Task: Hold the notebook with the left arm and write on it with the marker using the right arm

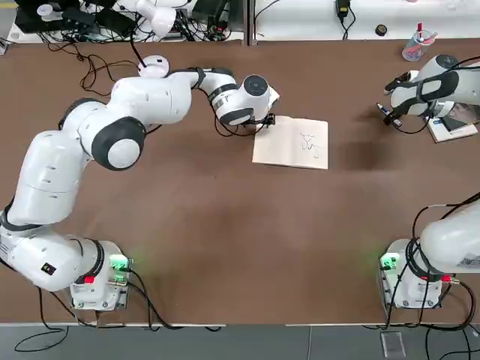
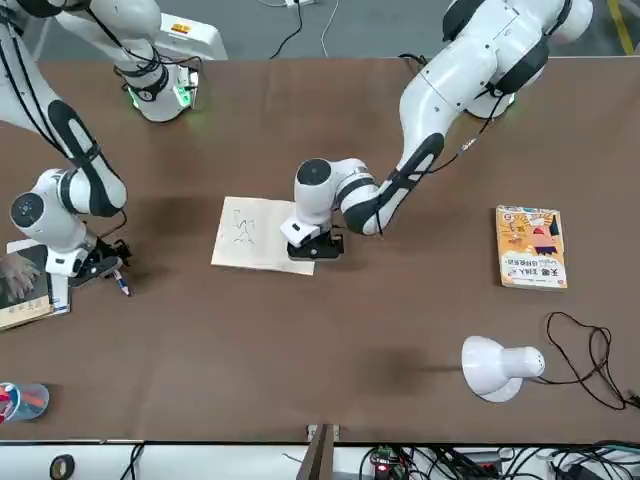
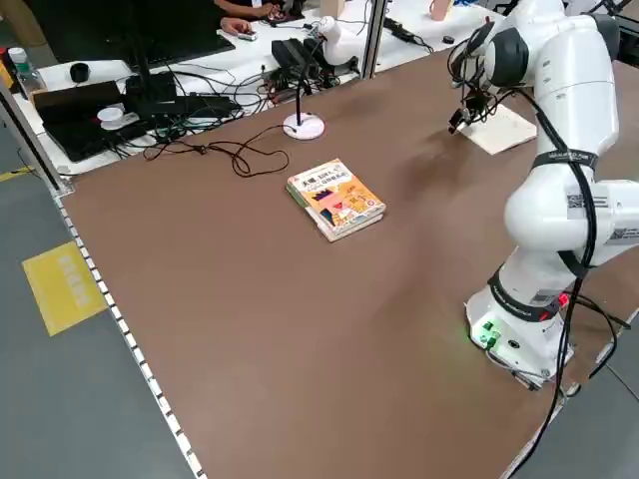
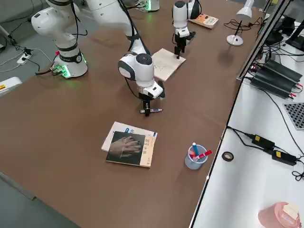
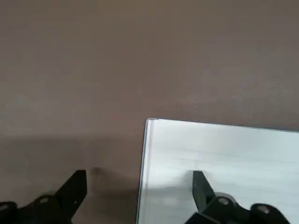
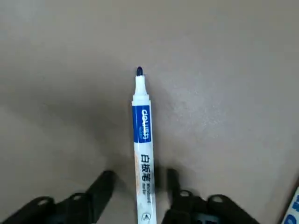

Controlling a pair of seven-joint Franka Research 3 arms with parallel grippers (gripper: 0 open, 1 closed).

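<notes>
The notebook point(image 1: 291, 143), bearing dark scribbles, lies right of upper centre on the brown tabletop point(image 1: 225, 240); the left arm's pincer point(image 1: 267, 121) is at its upper-left corner.

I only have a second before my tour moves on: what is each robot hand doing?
Left gripper: open, at the notebook's edge.
Right gripper: partly open, around the marker.

The left arm point(image 1: 49, 180) and right arm point(image 2: 20, 100) are smooth, glossy white with rounded segments, dark grey bands at the joints and round grey caps. Black cables point(image 3: 589, 235) run along them, and the white bases point(image 1: 97, 294) show green lights point(image 1: 118, 261) and a small red patch point(image 1: 88, 279). The left gripper point(image 5: 139, 171) and right gripper point(image 6: 141, 171) are black, with angular fingers and round silvery screws point(image 5: 224, 200).
</notes>
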